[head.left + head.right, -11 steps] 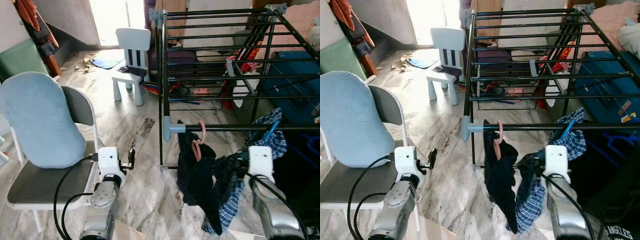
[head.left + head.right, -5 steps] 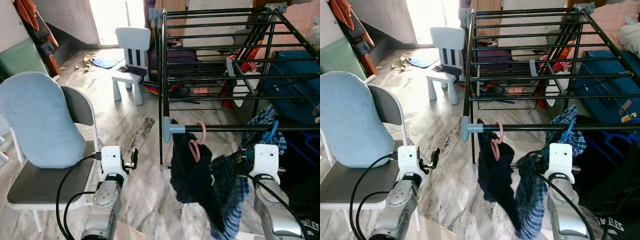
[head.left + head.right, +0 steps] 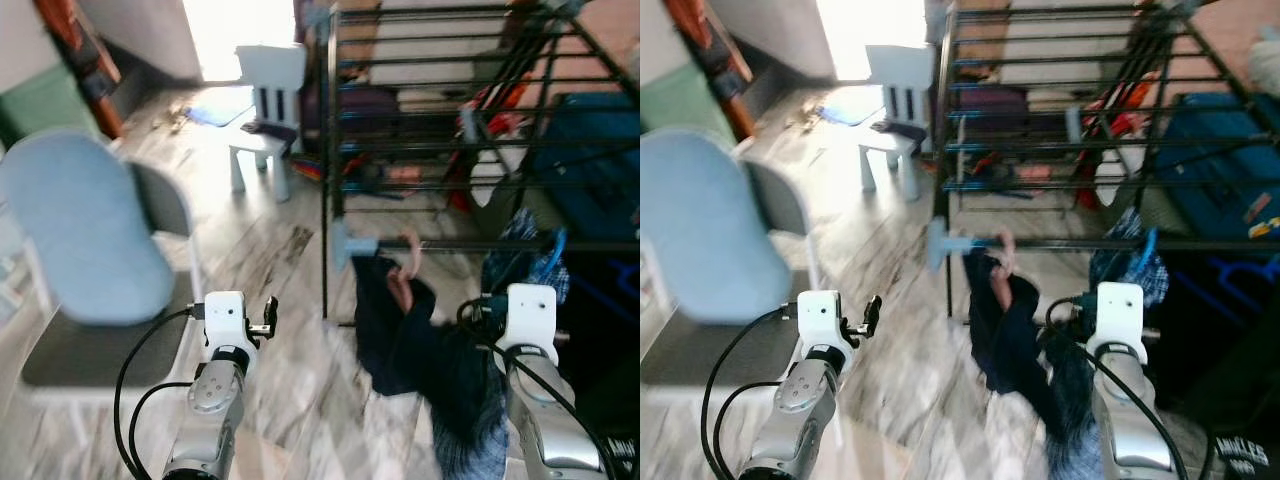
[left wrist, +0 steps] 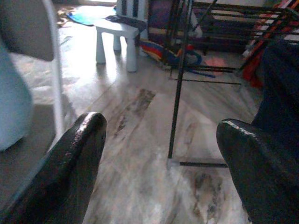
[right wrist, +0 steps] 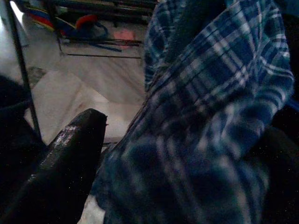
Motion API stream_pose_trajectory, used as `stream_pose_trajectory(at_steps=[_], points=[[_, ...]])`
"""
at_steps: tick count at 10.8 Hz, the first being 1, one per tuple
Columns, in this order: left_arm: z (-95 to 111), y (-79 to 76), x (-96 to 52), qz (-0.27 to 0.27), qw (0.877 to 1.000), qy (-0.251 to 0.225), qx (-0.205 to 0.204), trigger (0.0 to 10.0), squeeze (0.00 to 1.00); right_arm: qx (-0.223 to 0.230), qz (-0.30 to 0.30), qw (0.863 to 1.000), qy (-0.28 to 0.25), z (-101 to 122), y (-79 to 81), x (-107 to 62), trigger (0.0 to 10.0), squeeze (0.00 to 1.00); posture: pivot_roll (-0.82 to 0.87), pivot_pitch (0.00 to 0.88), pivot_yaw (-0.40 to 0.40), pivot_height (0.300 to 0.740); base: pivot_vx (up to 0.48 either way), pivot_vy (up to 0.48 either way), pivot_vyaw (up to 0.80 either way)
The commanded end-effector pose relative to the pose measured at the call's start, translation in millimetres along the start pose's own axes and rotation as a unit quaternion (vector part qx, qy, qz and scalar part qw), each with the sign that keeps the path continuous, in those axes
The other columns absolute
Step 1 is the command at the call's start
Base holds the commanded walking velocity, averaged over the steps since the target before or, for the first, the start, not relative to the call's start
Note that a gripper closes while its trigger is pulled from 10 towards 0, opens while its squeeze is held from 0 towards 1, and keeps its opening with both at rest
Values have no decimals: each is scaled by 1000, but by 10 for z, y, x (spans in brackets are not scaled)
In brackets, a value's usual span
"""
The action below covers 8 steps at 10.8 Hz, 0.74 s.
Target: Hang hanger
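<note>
Since the earlier frame the whole head view has shifted and blurred, so the camera moved; the dark garment [image 3: 400, 335] now hangs lower and more toward the right arm, and the plaid shirt [image 5: 210, 116] has dropped lower beside it. Right gripper [image 5: 182, 154] sits low in front of the rack [image 3: 440, 150], pressed into the plaid shirt; one finger [image 5: 65, 158] shows, the other is covered by cloth, so cannot tell if the fingers are spread or pinching. Left gripper [image 4: 161, 158] hangs over bare floor [image 4: 140, 121] with fingers [image 4: 70, 163] spread wide, holding nothing.

Pink hanger [image 3: 408, 270] is hooked on the rack's front rail [image 3: 1070, 244], near the rail's grey end cap [image 3: 345, 245], with the dark garment on it. Blue hanger [image 3: 553, 255] is further right on the same rail, carrying the plaid shirt. No containers hold anything clearly; a blue case [image 3: 590, 150] sits behind the rack to the right, contents not visible.

Around: padded chair [image 3: 85, 250] at left, beside the left arm; white child's chair [image 3: 262, 115] further back; red and coloured clutter [image 4: 177, 49] on the floor under the rack. Rack leg [image 4: 177, 93] stands between the left gripper and the dark garment. Head views are motion-blurred; hanger shapes are hard to make out.
</note>
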State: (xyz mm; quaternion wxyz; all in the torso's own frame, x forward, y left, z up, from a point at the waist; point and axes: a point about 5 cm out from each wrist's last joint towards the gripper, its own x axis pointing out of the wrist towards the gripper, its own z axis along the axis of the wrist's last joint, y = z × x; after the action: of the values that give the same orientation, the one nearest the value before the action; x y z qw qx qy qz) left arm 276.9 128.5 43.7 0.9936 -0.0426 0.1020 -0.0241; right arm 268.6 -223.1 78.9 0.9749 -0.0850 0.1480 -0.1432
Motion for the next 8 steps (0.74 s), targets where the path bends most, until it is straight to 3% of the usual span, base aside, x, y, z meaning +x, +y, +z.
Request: stream_pose_trajectory(at_steps=[1, 8], points=[[1, 35, -11, 8, 1000, 2, 4, 10000, 0, 3, -2, 1000, -11, 55, -4, 10, 10000, 1000, -141, 0, 50, 740, -352, 0, 0], [3, 82, -27, 3, 1000, 4, 17, 10000, 0, 5, -6, 1000, -15, 76, -25, 64, 10000, 1000, -133, 0, 50, 740, -350, 0, 0]])
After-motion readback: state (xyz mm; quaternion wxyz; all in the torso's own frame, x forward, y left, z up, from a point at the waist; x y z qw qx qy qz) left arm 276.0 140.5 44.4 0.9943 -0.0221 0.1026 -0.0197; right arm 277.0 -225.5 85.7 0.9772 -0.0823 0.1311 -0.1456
